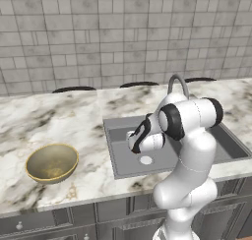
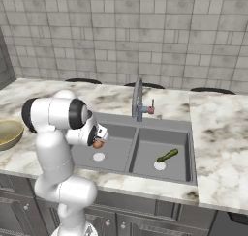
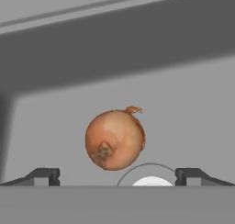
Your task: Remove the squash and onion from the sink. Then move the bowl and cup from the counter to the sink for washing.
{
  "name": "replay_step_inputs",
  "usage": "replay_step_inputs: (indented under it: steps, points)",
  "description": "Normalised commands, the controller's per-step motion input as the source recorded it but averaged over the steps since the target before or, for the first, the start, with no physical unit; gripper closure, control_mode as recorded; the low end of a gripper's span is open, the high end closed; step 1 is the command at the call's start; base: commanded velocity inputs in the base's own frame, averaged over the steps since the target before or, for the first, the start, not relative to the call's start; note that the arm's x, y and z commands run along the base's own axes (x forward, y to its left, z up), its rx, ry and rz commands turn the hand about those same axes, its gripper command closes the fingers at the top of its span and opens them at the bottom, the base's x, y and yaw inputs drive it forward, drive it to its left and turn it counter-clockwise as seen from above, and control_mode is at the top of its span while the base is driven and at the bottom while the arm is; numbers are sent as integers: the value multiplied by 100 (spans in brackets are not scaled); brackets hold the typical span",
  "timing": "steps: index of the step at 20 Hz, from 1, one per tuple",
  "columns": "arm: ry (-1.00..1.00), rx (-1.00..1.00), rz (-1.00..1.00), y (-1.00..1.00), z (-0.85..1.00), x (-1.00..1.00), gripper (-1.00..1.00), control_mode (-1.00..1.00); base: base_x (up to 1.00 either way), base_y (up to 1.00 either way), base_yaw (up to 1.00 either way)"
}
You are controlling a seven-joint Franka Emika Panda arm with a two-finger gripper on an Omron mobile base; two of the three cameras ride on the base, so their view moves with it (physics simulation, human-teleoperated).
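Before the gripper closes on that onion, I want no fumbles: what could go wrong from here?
1. The onion is round and sits beyond the open fingertips; an off-centre squeeze could squirt it away across the basin floor.
2. It lies beside the white drain hole in the sink, so it may roll there.
3. The faucet stands near the arm; lifting out carelessly could clip it.

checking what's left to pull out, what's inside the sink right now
The sink holds the onion in its left basin, beyond the open gripper fingers, and the squash by the right basin's drain. The arm covers part of the left basin.
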Motion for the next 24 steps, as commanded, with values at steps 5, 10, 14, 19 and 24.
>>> replay_step_inputs:
  steps: [5,10,14,19,24]
  points:
    - [0,0,0,1,-16,16,-100,-100,0,0,0]
    - [4,0,0,2,-19,13,-100,-100,0,0,0]
    - [2,0,0,2,-16,15,-100,-100,0,0,0]
    - [4,0,0,2,-14,17,-100,-100,0,0,0]
    - [5,0,0,0,-14,14,-100,-100,0,0,0]
